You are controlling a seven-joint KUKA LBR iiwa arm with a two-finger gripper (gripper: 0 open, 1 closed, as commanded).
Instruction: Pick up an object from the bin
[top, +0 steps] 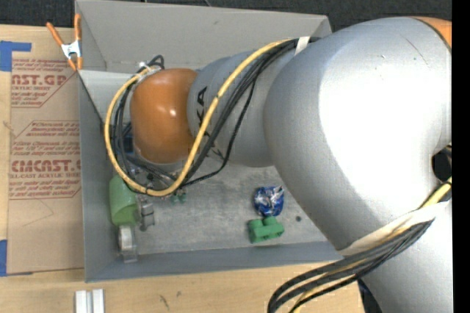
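My hand (141, 210) hangs low at the left end of the grey metal bin (198, 25), just beside a pale green block (120, 200). I cannot tell if it is spread or pressed together.

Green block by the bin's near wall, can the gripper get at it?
Probably yes: the green block lies on bare bin floor, the gripper is leftward in the view by a pale green piece, nothing large between them.
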